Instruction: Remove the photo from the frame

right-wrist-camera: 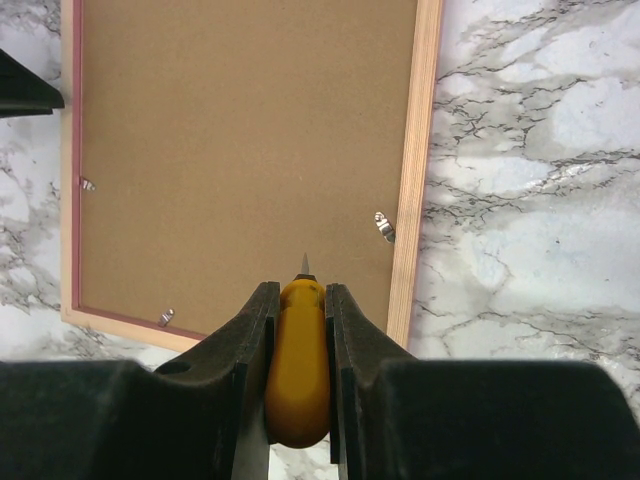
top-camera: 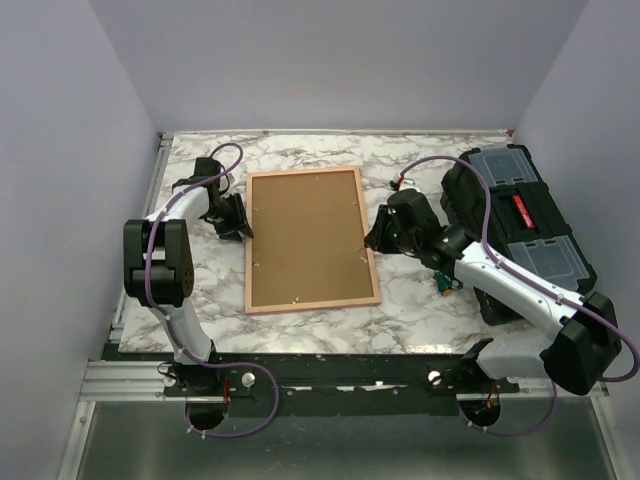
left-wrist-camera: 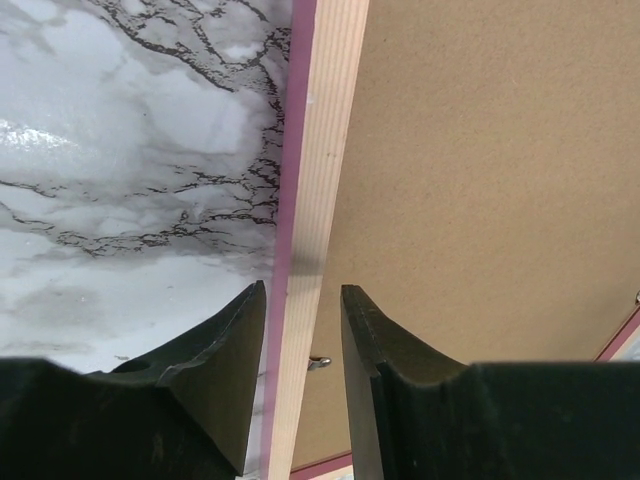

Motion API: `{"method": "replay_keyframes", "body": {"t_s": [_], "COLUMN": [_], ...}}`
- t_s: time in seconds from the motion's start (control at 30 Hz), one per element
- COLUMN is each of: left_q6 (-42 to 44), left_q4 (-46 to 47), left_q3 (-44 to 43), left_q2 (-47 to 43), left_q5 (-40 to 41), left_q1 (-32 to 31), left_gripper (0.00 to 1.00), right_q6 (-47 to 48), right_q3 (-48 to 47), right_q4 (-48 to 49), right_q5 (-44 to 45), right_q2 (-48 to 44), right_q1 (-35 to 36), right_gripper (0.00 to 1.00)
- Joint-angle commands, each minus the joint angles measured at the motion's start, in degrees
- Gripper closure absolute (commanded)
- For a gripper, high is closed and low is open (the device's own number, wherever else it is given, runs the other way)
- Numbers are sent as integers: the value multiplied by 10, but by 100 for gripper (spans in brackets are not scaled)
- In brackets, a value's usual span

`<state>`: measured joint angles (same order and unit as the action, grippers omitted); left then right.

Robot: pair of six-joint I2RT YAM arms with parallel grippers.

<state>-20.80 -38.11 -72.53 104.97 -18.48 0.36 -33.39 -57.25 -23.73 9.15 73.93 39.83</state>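
Left wrist: frame [left-wrist-camera: 312, 180] edge between tips of spread left gripper [left-wrist-camera: 303, 292].

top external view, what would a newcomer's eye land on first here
The pink-edged frame lies face down in the middle of the marble table, brown backing board up. The right gripper is clamped on an orange-handled tool, metal tip aimed at the board, while the open left gripper straddles the frame's left rail. A black toolbox sits at the table's right edge.
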Motion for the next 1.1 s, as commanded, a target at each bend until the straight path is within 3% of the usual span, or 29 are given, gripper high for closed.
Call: {"method": "replay_keyframes", "body": {"t_s": [0.0,0.1,0.17,0.37,0.47,0.57,0.8,1.07], "left_q6": [-10,-22,-42,-81,-79,-117,-240,-292], "left_q4": [-31,-17,10,49,53,99,293,395], "left_q3": [-22,-2,37,120,150,228,429,472], "left_q2": [12,-13,-56,-210,-303,-390,-518,-443], "left_q5": [22,4,29,105,142,105,10,30], "left_q1": [-2,-22,-27,-36,-91,-168,-329,-431], "left_gripper": [61,59,52,45,43,39,53,68], "right_q6": [4,3,3,8,13,19,32,26], "right_q3": [-1,-1,-4,5,13,15,13,-21], "right_q4": [10,9,4,1,0,-1,4,-26], "right_q5": [-6,-9,-8,2,6,9,0,77], "right_q2": [-1,2,0,-18,-16,-7,17,89], "right_q1": [5,5,5,5,4,4,7,13], "right_gripper": [99,99,99,99,99,99,99,99]}}
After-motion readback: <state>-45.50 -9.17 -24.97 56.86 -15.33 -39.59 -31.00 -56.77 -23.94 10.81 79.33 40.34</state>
